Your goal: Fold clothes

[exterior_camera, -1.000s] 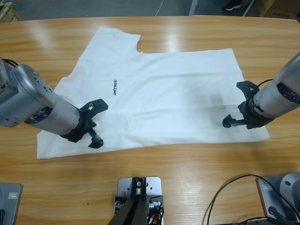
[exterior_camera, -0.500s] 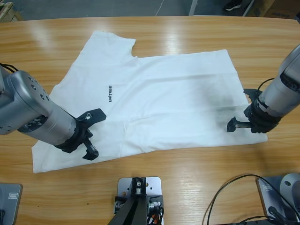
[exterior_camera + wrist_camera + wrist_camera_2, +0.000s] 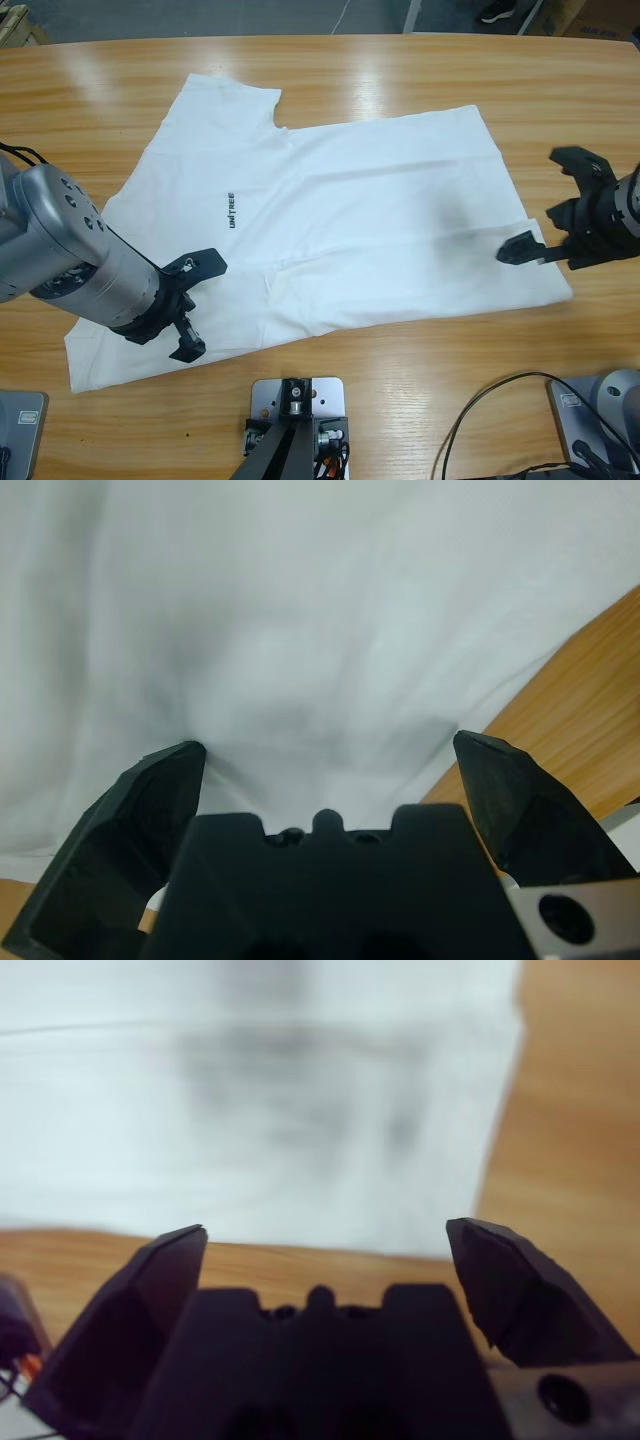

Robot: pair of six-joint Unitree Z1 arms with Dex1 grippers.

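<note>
One plain white short-sleeved cotton T-shirt (image 3: 330, 220) is lying with its near side folded over on the long wooden desk (image 3: 420, 75), chest side up, with a small dark lettered logo (image 3: 232, 208) showing. It is covering the middle of the desk, its neck end pointing toward the desk's left edge and its hem toward the right edge; one sleeve is reaching toward the far edge, the other corner is sitting near the near edge at the left. A dark cable (image 3: 480, 400) is looping over the desk by the near right corner. Nothing is lying on the shirt besides the grippers' shadows.

Two arms, two grippers. The left gripper (image 3: 192, 305) is hanging over the shirt's near-left part, close to its near edge; its two black jaws are spread wide, holding nothing. In the left wrist view the left gripper (image 3: 325, 770) is looking straight at white cloth, bare wood showing at the right side.

The right gripper (image 3: 548, 205) is hovering at the shirt's hem edge near the desk's right edge, jaws wide apart too, empty. Neither jaw tip is touching the cloth. In the right wrist view the right gripper (image 3: 325, 1245) is facing the shirt's corner with wood below and beside it.
</note>
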